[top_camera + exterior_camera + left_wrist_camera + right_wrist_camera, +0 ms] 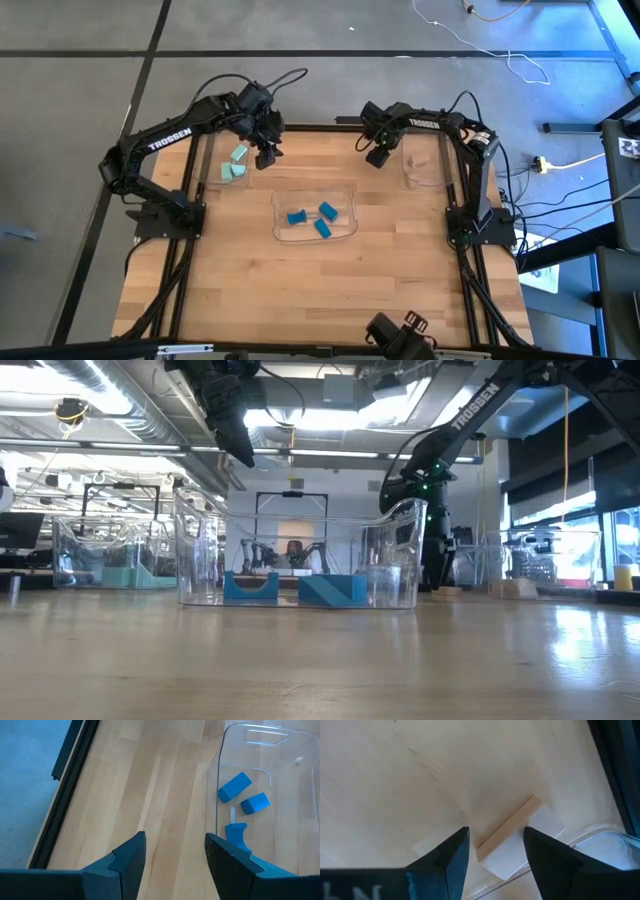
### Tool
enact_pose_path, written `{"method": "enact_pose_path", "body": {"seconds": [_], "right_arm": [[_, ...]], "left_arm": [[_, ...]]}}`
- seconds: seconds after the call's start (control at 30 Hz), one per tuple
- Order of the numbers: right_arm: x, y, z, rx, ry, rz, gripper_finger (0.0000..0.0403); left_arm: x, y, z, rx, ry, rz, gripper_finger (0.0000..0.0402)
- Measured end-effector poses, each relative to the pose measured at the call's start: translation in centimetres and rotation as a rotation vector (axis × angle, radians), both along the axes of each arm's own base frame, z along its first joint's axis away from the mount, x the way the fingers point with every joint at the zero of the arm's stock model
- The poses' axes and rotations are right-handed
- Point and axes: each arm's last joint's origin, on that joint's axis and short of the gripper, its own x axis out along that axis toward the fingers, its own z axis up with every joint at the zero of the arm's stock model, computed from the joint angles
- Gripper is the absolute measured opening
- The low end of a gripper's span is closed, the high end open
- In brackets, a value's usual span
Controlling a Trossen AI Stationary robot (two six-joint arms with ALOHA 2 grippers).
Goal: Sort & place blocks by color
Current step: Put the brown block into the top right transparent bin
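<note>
Three bright blue blocks [311, 217] lie loose in the clear middle tray [345, 190], which sits on the wooden table [300, 300] nearer the front edge than both grippers, roughly between them. In the left wrist view the same three blue pieces show inside that tray, just past the left gripper's fingers and off to one side; one of them has an arched cut-out. From table height two of them show through the tray's clear wall, resting on its floor.

Several pale mint-teal blocks [235, 165] rest together in a second clear tray [212, 178], just beside the left gripper [265, 156] on its outer side, toward the table's left edge. That gripper hangs above the table between the mint tray and the blue tray, its two dark fingers [127, 862] spread apart with only bare wood between them.

One light tan wooden block [509, 828] lies flat on the table directly ahead of the right gripper [378, 156], seen through the gap between its parted fingers [452, 857]; it does not touch either one. That gripper hovers near the far edge of the table. A third clear tray [428, 182] stands just beside it on its outer side; what it holds cannot be made out.
</note>
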Motion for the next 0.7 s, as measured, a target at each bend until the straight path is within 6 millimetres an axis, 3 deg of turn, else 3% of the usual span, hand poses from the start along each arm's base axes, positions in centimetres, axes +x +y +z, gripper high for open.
{"method": "enact_pose_path", "body": {"seconds": [0.23,0.7], "right_arm": [[0.2,0.2,0.0,0.006,-0.006,0.013,0.0188],[2.9,3.4,0.0,0.018,0.019,0.328,0.0188]], "left_arm": [[0.0,0.0,0.0,0.000,0.000,0.001,0.0194],[0.0,0.0,0.0,0.011,0.003,-0.012,0.0194]]}}
